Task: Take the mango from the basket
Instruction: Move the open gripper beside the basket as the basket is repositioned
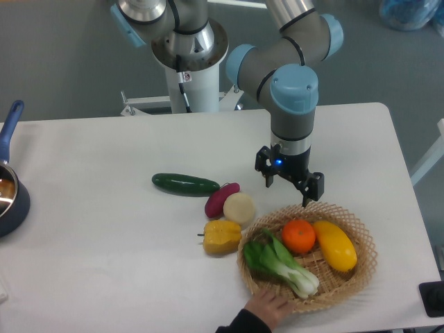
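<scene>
The mango [335,245] is a smooth yellow oval lying at the right side of the round tan wicker basket [362,232], next to a round orange [299,235] and a green bok choy [279,264]. My gripper [290,193] hangs over the table just behind the basket's far rim, up and to the left of the mango. Its fingers are spread apart and hold nothing.
A cucumber [185,184], a purple sweet potato [221,199], a pale onion [239,207] and a yellow bell pepper [222,236] lie left of the basket. A person's hand [269,306] touches the basket's front rim. A blue pot [8,191] stands at the left edge.
</scene>
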You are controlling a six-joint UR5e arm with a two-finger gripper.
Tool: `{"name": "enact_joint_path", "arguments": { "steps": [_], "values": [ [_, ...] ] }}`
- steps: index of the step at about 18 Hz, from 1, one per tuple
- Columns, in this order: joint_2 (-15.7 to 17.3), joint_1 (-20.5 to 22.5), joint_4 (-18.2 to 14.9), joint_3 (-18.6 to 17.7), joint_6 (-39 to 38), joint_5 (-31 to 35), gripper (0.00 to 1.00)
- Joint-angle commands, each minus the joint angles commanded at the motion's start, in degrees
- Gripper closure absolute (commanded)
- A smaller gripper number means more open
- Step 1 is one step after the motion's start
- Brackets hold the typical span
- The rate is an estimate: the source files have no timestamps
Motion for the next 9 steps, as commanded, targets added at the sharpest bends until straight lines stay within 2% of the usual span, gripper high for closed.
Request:
{"name": "enact_joint_path", "arguments": {
  "steps": [6,9],
  "values": [
    [-0.52,0.17,0.44,0.96,0.35,0.00,0.00],
    [-2.19,0.61,3.68,1.23,0.35,0.00,0.00]
  ]
}}
